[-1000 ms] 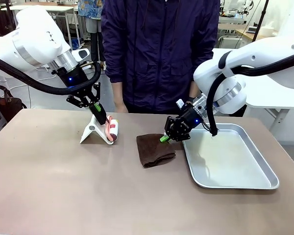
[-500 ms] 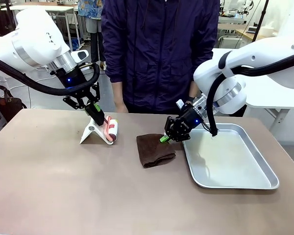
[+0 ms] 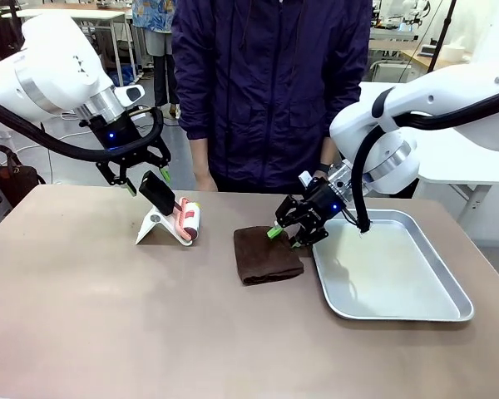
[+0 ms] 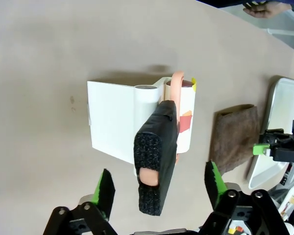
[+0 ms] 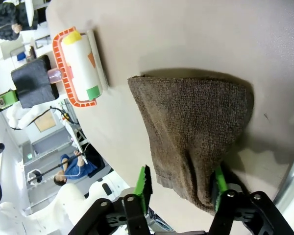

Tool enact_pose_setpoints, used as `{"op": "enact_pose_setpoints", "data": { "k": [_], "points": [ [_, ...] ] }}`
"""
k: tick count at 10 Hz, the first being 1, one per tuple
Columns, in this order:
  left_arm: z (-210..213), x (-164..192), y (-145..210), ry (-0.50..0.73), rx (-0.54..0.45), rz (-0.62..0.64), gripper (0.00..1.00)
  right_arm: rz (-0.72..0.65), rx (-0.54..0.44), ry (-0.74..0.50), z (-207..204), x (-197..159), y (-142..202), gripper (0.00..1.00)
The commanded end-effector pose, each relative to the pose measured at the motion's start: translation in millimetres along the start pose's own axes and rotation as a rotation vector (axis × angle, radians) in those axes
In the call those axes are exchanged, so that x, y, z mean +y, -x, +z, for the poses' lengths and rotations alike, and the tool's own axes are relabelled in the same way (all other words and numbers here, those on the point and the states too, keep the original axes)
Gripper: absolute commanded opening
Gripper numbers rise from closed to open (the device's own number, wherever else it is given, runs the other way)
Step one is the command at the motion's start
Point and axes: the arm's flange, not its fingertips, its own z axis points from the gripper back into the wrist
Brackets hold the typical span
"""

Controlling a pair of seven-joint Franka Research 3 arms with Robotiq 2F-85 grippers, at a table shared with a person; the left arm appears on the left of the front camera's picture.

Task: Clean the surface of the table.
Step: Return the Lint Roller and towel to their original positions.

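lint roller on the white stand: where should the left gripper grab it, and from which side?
Grip the black padded handle, probably from above along its length. It sticks up and out from the lint roller, clear of the white stand, so fingers can straddle it. The left gripper already sits open, a finger on either side of it. Avoid the sticky roll.

The bench (image 3: 108, 324) is matte tan-brown. The folded cloth (image 3: 266, 255) is dark brown. The tray (image 3: 449, 283) is shiny silver. The lint roller (image 3: 188, 220) has a pink-orange frame, a black handle (image 4: 154, 161), a white stand (image 4: 112, 120), and a white roll with yellow, orange and green patches.
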Motion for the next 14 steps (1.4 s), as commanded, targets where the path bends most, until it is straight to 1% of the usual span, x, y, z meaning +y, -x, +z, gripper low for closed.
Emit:
{"op": "enact_pose_setpoints", "data": {
  "k": [1, 2, 5, 6, 7, 8, 9, 10, 11, 12, 13, 14],
  "points": [
    [8.8, 9.7, 6.8, -0.012, -0.019, 0.039, 1.0, 0.011, 0.004, -0.011, 3.1, 3.6, -2.2, 0.98],
    [14.1, 14.4, 10.5, -0.005, -0.026, 0.043, 1.0, 0.012, 0.004, -0.01, 2.8, 3.8, -2.5, 1.0],
    [31.6, 21.0, 37.3, 0.039, -0.037, 0.009, 1.0, 0.035, 0.007, 0.013, 5.7, 10.6, -0.2, 1.0],
    [41.9, 26.9, 52.6, 0.068, -0.038, -0.006, 1.0, 0.045, -0.015, 0.022, 13.1, 14.0, 3.2, 1.0],
    [52.5, 35.1, 68.8, 0.116, -0.019, -0.025, 1.0, 0.058, -0.041, 0.004, 25.6, 16.4, 8.1, 1.0],
    [63.9, 45.4, 85.2, 0.165, -0.016, -0.02, 1.0, 0.086, -0.045, -0.043, 41.0, 19.5, 14.9, 1.0],
    [76.3, 58.0, 103.6, 0.242, 0.002, -0.011, 1.0, 0.109, -0.048, -0.093, 58.8, 21.4, 22.4, 1.0],
    [87.8, 73.3, 120.0, 0.338, 0.022, -0.029, 1.0, 0.13, -0.046, -0.14, 76.2, 20.8, 30.0, 1.0],
    [101.8, 96.2, 142.1, 0.47, 0.019, -0.055, 1.0, 0.152, -0.038, -0.223, 100.5, 17.9, 43.8, 1.0],
    [111.4, 122.8, 160.4, 0.595, 0.018, -0.084, 1.0, 0.163, -0.046, -0.273, 121.0, 12.9, 60.2, 1.0],
    [117.2, 149.2, 176.5, 0.707, 0.012, -0.106, 1.0, 0.172, -0.05, -0.331, 141.6, 5.9, 80.2, 1.0],
    [118.8, 177.1, 189.5, 0.796, 0.001, -0.098, 1.0, 0.167, -0.079, -0.38, 162.0, -4.4, 101.5, 1.0]
  ]
}}
